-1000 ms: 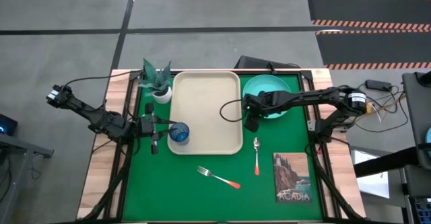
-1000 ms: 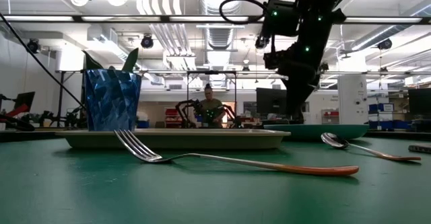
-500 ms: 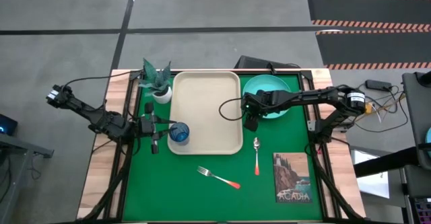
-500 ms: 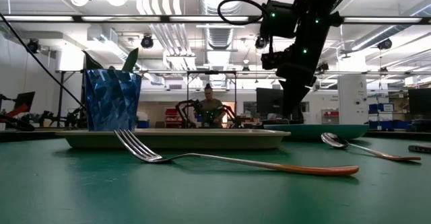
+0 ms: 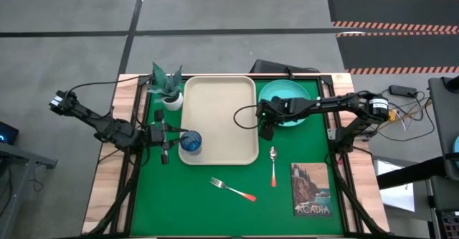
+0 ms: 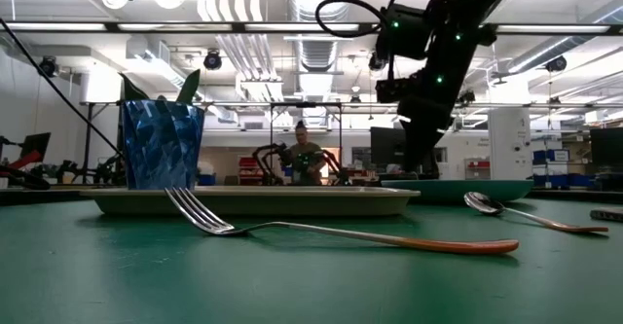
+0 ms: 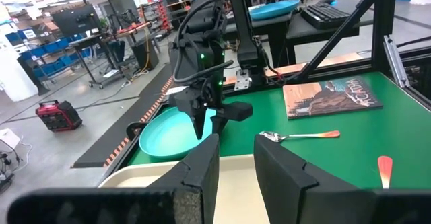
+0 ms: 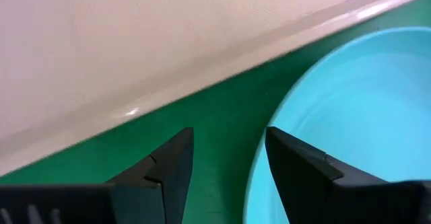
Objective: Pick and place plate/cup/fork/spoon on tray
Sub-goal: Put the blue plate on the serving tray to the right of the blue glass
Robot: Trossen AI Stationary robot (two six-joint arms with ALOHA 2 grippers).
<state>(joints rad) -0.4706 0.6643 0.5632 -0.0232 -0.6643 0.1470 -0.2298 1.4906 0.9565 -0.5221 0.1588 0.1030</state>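
Observation:
The turquoise plate point(image 5: 285, 100) lies on the green mat to the right of the beige tray point(image 5: 219, 110). The dark-blue cup point(image 5: 190, 141) stands upright in the tray's near left corner. The fork point(image 5: 232, 189) and the spoon point(image 5: 273, 163) lie on the mat near the front. My right gripper point(image 5: 267, 127) points down at the plate's left rim point(image 8: 261, 173) and is open. One finger is over the plate, the other over the mat strip beside the tray. My left gripper point(image 5: 176, 134) is open and empty, raised beside the cup.
A white pot with a green plant point(image 5: 167, 85) stands at the tray's far left corner. A picture book point(image 5: 311, 190) lies at the near right of the mat. A person point(image 6: 304, 154) shows far behind the table.
My right gripper has shifted a little toward the table's left, toward the tray, still pointing down and open at the plate's left rim. The plate, cup, fork and spoon have stayed where they were.

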